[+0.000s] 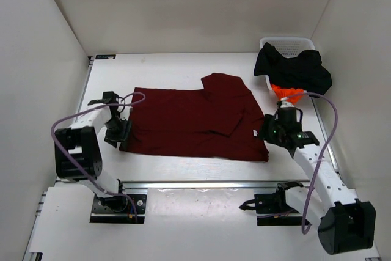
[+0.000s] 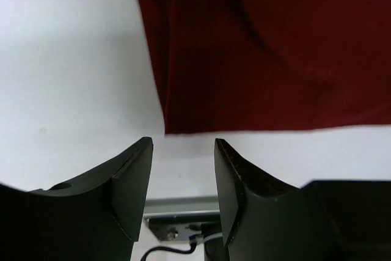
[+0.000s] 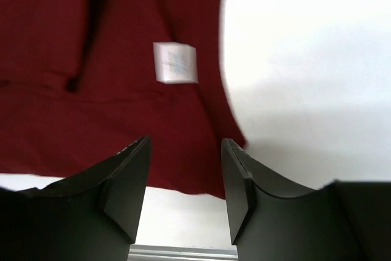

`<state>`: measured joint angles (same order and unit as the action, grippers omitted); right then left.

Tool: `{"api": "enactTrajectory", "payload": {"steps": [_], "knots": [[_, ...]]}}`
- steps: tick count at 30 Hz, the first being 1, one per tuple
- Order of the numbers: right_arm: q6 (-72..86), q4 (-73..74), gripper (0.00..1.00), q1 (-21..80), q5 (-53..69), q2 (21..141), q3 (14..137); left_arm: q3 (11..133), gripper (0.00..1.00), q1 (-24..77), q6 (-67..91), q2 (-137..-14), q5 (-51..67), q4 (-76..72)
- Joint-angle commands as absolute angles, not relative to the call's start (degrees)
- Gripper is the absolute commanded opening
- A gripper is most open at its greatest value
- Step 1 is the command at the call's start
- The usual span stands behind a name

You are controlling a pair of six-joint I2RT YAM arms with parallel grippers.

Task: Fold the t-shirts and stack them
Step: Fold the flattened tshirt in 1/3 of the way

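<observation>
Currently, your maroon t-shirt (image 1: pixel 189 123) lies spread on the white counter (image 1: pixel 159 71), its right part folded over itself. Your left tool (image 2: pixel 183 148) hangs released just off the shirt's near left corner. Your right tool (image 3: pixel 183 145) is released above the near right corner, close to a white label (image 3: pixel 175 62). At far right, the black t-shirt (image 1: pixel 293 68) drapes over the white mesh basket (image 1: pixel 287 44), with the orange t-shirt (image 1: pixel 288 93) peeking out beneath.
</observation>
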<state>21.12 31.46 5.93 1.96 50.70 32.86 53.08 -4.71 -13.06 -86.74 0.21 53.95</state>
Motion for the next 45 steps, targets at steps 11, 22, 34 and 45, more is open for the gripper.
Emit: {"api": "enactTrajectory", "payload": {"steps": [11, 22, 34, 45], "knots": [[25.2, 15.0, 0.52, 18.5, 10.2, 72.1, 41.9, 51.1, 0.25, -0.9, -9.8, -91.9, 2.3, 47.9], [27.2, 10.0, 0.52, 18.3, 11.5, 90.9, 52.0, 50.5, 0.11, -0.8, -10.5, -89.2, 0.3, 50.4], [28.1, 16.6, 0.53, 18.1, 7.8, 93.2, 55.0, 52.6, 0.12, -0.8, -10.5, -89.4, 2.3, 51.5], [29.8, 11.3, 0.52, 18.1, 13.4, 99.6, 58.4, 54.0, 0.12, -0.9, -10.7, -90.3, 1.9, 51.7]]}}
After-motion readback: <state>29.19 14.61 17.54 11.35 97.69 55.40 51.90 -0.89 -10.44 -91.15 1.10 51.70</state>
